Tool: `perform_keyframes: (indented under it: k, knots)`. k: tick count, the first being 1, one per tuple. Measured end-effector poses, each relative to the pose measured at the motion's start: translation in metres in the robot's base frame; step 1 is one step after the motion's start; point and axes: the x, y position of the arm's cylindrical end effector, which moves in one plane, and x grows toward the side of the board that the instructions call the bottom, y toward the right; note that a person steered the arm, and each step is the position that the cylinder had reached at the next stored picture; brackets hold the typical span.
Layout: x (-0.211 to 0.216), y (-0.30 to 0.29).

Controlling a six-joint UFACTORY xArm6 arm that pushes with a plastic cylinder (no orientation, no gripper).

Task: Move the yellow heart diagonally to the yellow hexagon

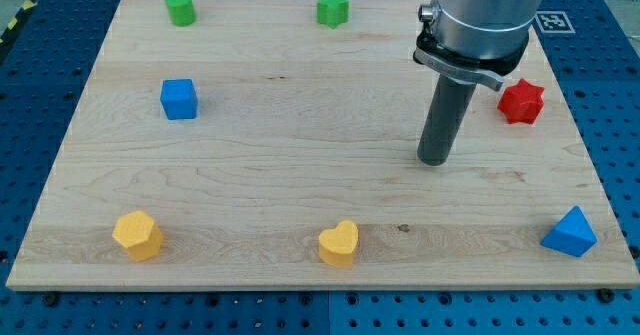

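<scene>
Your tip rests on the bare counter, right of centre, touching no block. The heart sits near the view's bottom edge, below and left of the tip, well apart from it. The hexagon lies far to the left on the same row, so a diagonal approach likely means getting behind the heart first. There are no jaws, only the rod. The arm's upper body is cut off at the view's top, and it slightly overlaps the red star.
</scene>
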Motion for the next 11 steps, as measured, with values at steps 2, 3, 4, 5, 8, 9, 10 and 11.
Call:
perform_keyframes:
  k: [2,3,4,5,8,9,10,11]
  knots:
    - [-0.001,0.000]
    - [0.004,0.000]
    - [0.029,0.000]
    - [0.055,0.000]
    - [0.109,-0.004]
    - [0.132,-0.026]
    - [0.132,-0.043]
    - [0.133,-0.044]
